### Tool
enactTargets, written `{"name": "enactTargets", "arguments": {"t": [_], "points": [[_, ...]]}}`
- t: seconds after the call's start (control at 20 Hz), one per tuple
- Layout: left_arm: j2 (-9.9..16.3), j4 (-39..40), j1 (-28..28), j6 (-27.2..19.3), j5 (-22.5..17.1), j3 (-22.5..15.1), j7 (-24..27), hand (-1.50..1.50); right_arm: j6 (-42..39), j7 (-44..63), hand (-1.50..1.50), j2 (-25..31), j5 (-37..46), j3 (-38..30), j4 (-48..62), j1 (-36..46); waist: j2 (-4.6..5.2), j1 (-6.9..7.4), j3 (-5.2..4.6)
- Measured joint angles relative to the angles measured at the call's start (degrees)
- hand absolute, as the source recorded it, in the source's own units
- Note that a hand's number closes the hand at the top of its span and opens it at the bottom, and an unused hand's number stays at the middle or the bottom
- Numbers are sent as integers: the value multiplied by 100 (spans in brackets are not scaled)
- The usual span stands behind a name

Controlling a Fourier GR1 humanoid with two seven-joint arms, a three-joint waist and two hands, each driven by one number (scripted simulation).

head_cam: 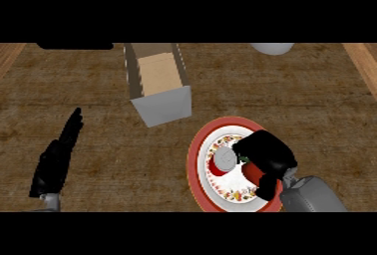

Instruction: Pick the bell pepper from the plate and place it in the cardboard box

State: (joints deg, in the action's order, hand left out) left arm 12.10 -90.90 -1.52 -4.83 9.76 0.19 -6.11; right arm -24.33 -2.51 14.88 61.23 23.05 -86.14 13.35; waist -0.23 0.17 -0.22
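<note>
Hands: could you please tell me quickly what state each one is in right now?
Left hand: open, holding nothing.
Right hand: curled round the pepper on the plate.

bell pepper (252, 171): red, green stem, on plate, mostly hidden | plate (197, 164): red-rimmed, patterned, lower right | cardboard box (163, 74): open, upright, upper centre

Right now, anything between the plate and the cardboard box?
Nothing visible. The right hand is curled over the bell pepper on the plate; bare counter runs up-left to the open cardboard box. The left hand rests far left.
</note>
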Motion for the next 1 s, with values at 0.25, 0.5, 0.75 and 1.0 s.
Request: {"name": "enactTargets", "arguments": {"t": [0.25,0.5,0.75,1.0], "points": [[50,47,-22,-1,-54,130,19,0,373,1805,150,-562,395,-732,-24,-206,-24,-140,-9],[60,150,55,17,-39,144,27,0,833,3739,150,-1185,906,-1010,-200,-148,-7,-107,0],[-63,97,8,-32,63,32,44,0,1007,5151,150,-1397,1351,-530,-639,-45,5,-38,14],[-1,-4,42,64,34,106,-57,0,948,5769,150,-1448,1397,-82,-1386,160,8,-12,19]]}}
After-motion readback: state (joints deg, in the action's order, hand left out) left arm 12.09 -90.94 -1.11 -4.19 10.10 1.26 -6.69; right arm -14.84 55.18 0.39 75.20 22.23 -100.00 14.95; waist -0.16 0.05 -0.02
